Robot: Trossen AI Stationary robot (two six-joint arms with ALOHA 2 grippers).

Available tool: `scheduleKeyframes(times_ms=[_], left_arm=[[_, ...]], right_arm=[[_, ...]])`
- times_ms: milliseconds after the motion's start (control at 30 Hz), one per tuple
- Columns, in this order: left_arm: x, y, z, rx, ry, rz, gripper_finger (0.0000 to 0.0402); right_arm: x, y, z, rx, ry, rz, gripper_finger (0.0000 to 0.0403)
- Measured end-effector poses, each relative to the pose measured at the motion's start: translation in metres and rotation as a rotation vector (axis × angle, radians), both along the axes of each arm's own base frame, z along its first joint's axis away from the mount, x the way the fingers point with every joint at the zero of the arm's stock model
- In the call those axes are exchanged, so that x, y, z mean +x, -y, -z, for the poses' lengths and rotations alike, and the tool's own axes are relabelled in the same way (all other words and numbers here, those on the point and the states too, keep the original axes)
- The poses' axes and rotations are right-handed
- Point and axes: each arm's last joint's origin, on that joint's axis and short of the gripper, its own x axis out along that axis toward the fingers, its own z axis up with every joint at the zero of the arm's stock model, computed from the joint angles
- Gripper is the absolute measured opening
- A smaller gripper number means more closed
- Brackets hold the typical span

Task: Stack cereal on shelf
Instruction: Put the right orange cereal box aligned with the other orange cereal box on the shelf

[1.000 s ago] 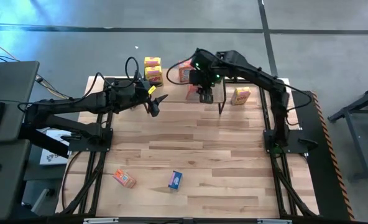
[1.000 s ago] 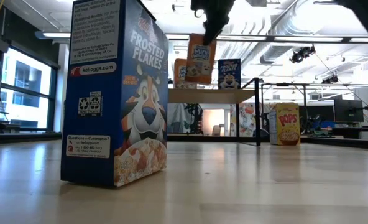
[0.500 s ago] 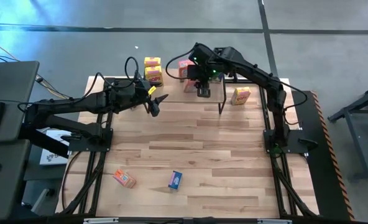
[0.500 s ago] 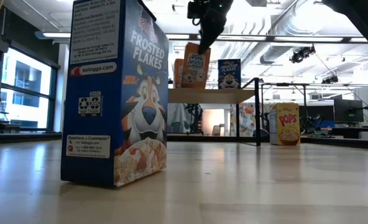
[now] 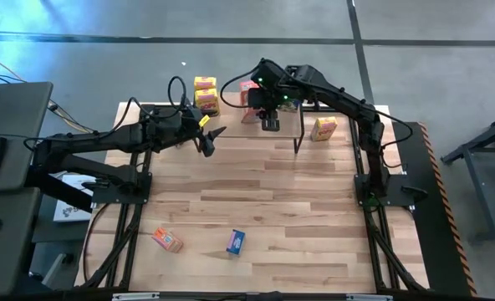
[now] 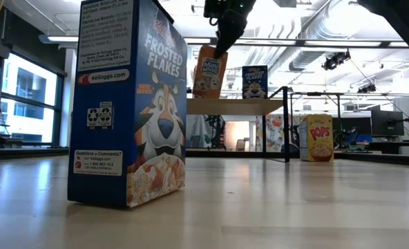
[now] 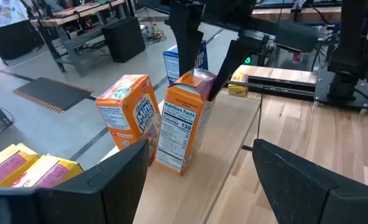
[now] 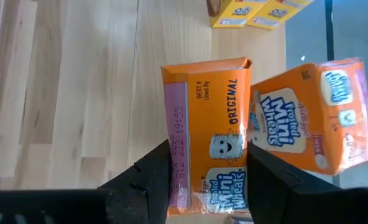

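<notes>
The shelf (image 5: 302, 117) stands at the table's far middle. My right gripper (image 5: 269, 122) hangs over its middle, shut on an orange cereal box (image 6: 208, 69) that leans over the plank (image 6: 235, 106). A second orange box (image 7: 125, 115) and a blue box (image 6: 254, 81) stand on the plank on their bottom ends. My left gripper (image 5: 211, 140) hovers open at the front of the shelf's left end, holding nothing. A yellow box (image 5: 323, 128) stands on the table right of the shelf. My right gripper pinches the orange box's top end (image 7: 196, 79) between its two fingers (image 7: 187, 37), one on each side. The fingers come from above, slanting down. The box hangs tilted below them, its bottom end (image 7: 171, 165) at the plank; I cannot tell whether it touches.
Two yellow boxes (image 5: 206, 94) stand on the shelf's left end. An orange box (image 5: 167, 240) and a blue box (image 5: 236, 242) lie near the table's front edge; the blue one fills the low view's left (image 6: 128, 104). Bare tabletop lies between.
My right gripper has carried the orange box toward the table's far edge and a little left, over the shelf's middle, and slightly down. The box has tipped from near upright to leaning, and now hides the second orange box in the low view.
</notes>
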Motion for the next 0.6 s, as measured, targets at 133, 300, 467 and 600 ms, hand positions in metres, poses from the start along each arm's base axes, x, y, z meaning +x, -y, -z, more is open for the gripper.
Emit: scheduleKeyframes(times_ms=[133,300,467,600], left_arm=[[0.0000,0.0000,-0.0002,0.027,-0.016,0.008,0.0278],[0.0000,0.0000,-0.0001,0.026,-0.015,0.008,0.0278],[0.0000,0.0000,-0.0001,0.027,-0.016,0.008,0.0278],[0.0000,0.0000,-0.0001,0.027,-0.016,0.009,0.0278]], right_arm=[[0.0020,0.0014,0.0015,-0.025,-0.005,-0.018,0.0158],[0.0025,0.0020,0.0012,-0.030,0.002,-0.018,0.0158],[0.0045,0.0028,0.0026,-0.035,0.004,-0.026,0.0158],[0.0057,0.0044,0.0051,-0.045,-0.008,-0.018,0.0158]])
